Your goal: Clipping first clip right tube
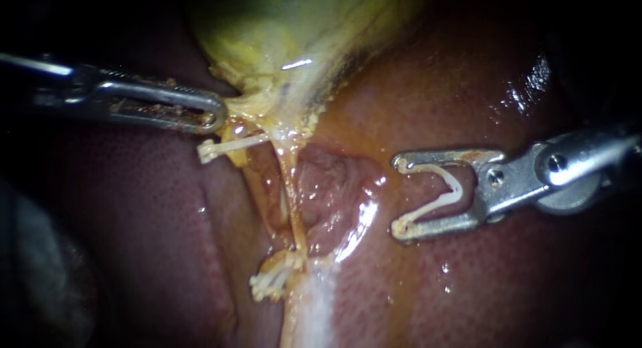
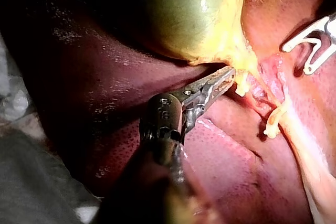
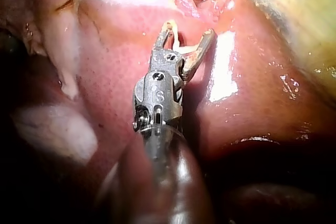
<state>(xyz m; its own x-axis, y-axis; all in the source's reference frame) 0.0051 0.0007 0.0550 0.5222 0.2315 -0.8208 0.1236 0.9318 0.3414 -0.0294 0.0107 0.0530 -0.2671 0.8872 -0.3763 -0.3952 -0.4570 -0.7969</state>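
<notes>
The green-yellow gallbladder hangs over the red liver. My left instrument is shut on the yellow tissue at the gallbladder's neck, as the left wrist view also shows. From that neck a thin yellowish tube runs downward. My right instrument stands to the right of the tube, apart from it. Its jaws are wide apart, with an open white clip seated between them and touching both. The right wrist view shows the same instrument over liver, short of the tube.
A white clip lies just under the left jaws. Another white piece sits on the tube's lower end. Pink raw tissue lies between the tube and the right jaws. A pale band runs on downward.
</notes>
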